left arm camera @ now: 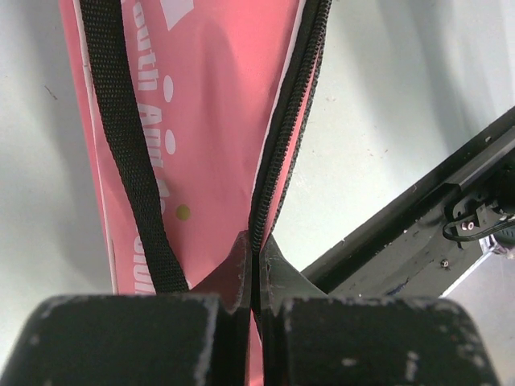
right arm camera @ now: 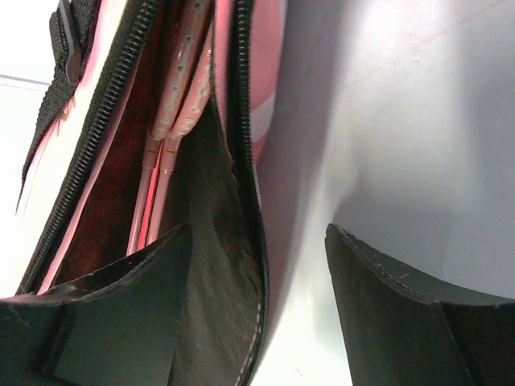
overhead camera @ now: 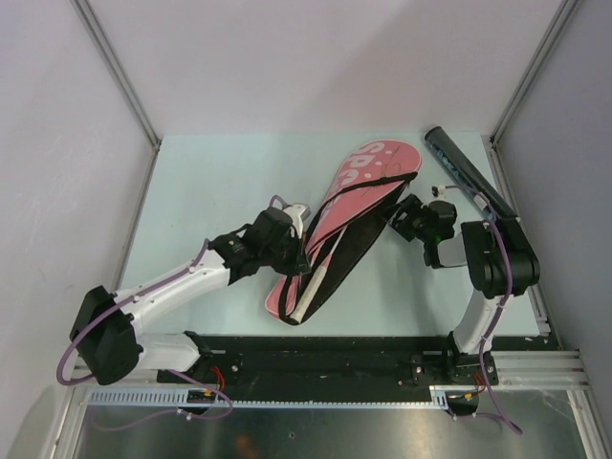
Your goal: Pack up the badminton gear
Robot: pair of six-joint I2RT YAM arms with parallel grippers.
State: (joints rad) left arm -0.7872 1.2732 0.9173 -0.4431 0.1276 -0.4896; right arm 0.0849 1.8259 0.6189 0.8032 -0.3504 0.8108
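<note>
Left gripper (left arm camera: pixel 256 251): jaws pinched shut on the zip edge of the racket cover (left arm camera: pixel 209 121).
Right gripper (right arm camera: pixel 257 232): jaws wide apart astride the cover's open flap, one finger inside the mouth, clamping nothing.
Hidden: racket (right arm camera: pixel 173 104) mostly buried in the cover; only pink frame, shaft and white grip show.
Count: one cover lying mid-table, one black strap (left arm camera: pixel 129 153), one black tube (overhead camera: pixel 469 172) at the far right, apart from the cover.
Surface: pale green table (overhead camera: pixel 210 182), grey-white walls (overhead camera: pixel 316 57).

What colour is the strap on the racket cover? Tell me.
Black. The strap lies across the pink racket cover; the left wrist view shows it best.
</note>
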